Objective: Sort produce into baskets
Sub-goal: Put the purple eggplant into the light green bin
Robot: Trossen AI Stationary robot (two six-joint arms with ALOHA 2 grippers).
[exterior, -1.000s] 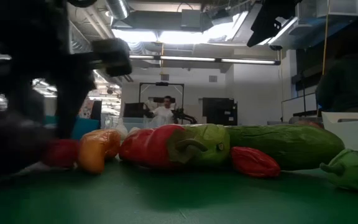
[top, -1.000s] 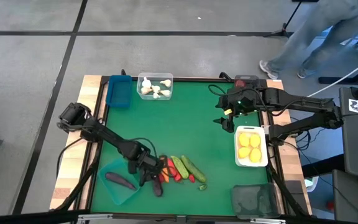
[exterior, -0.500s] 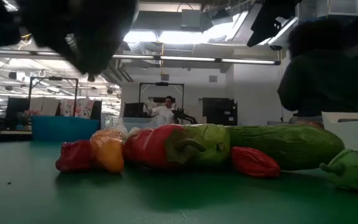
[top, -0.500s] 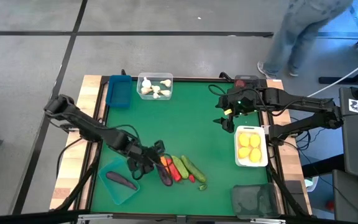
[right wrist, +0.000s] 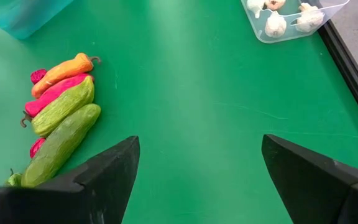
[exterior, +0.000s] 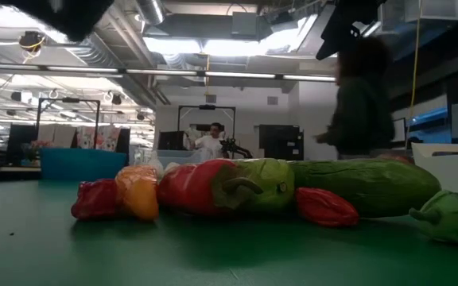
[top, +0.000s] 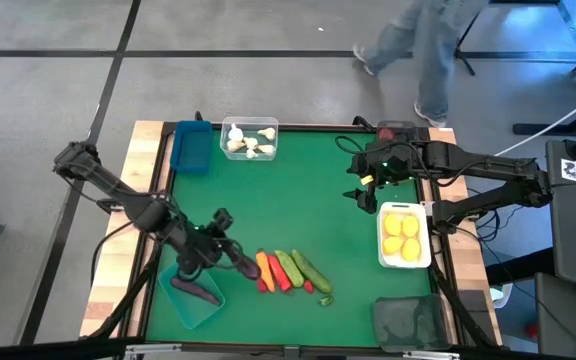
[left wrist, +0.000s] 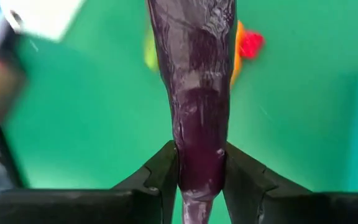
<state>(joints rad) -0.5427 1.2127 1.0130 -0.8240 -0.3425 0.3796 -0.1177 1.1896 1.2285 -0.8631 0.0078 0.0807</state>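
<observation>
My left gripper [top: 222, 256] hangs over the table's near left part, shut on a purple eggplant [left wrist: 194, 74]. Beside it to the left stands the teal basket [top: 171, 276], with another eggplant [top: 196, 291] lying in it. A row of produce [top: 288, 272] lies on the green mat: an orange pepper [right wrist: 64, 70], red peppers and green cucumbers [right wrist: 59, 144]. My right gripper [right wrist: 197, 168] waits open and holds nothing, high over the far right of the table [top: 368, 185]. My left gripper pinches the eggplant's narrow end [left wrist: 199, 163] between its two fingers [left wrist: 166, 169]. The fingers slant down from the table's left side, in line with the eggplant. The eggplant sticks out beyond the fingertips, widening away from them, lifted clear of the mat.
At the far edge stand a blue basket [top: 190, 147] and a clear basket [top: 267, 125] of white garlic. On the right is a white basket [top: 405, 261] with yellow lemons, and a dark basket [top: 408, 322] stands at the near right. A person walks beyond the table's far side.
My left gripper has risen from the mat beside the produce row and gone toward the table's left edge, over by the teal basket, rolling its wrist. The eggplant has come up with it, lifted clear of the mat. The person behind the table has walked left.
</observation>
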